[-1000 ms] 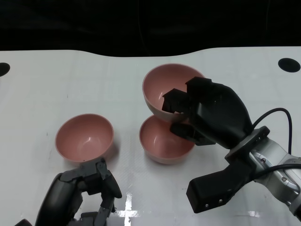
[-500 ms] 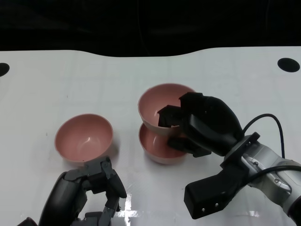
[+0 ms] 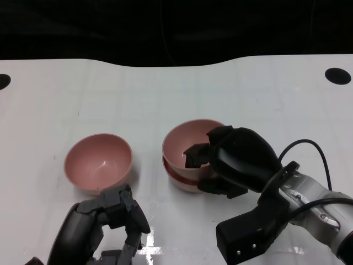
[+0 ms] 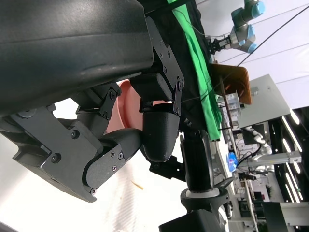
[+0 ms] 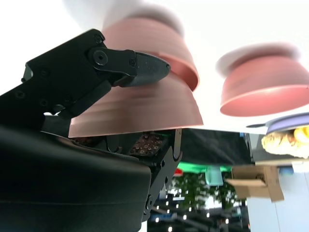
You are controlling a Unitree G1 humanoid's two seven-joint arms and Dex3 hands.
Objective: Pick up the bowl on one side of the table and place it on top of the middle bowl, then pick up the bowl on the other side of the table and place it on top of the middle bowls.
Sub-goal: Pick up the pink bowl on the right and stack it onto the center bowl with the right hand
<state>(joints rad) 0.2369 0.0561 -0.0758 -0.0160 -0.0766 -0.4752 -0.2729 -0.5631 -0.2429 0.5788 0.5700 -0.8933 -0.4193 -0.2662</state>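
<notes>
Now the right hand grips the top bowl by its right rim, fingers inside the cup and the rest of the hand outside the wall; the right wrist view shows the same pinch on the wall. That bowl is still being lowered into the middle bowl, whose rim shows just beneath it, at table centre. Looks nearly seated, so I judge step one is near release.

The other side bowl stands upright on the table, left of the stack, apart from it. The left hand is just on the near side of it, at the lower left, holding nothing. Fingers look curled in on the head view, with a small gap between them; the left wrist view is too close to tell more.

Key relation: the remaining bowl lies straight ahead of the left fingers, just beyond them. The left hand is clearly nearer; the right would have to cross the stack. A round bowl has no long axis, so any rim point works, and the near rim is closest.
</notes>
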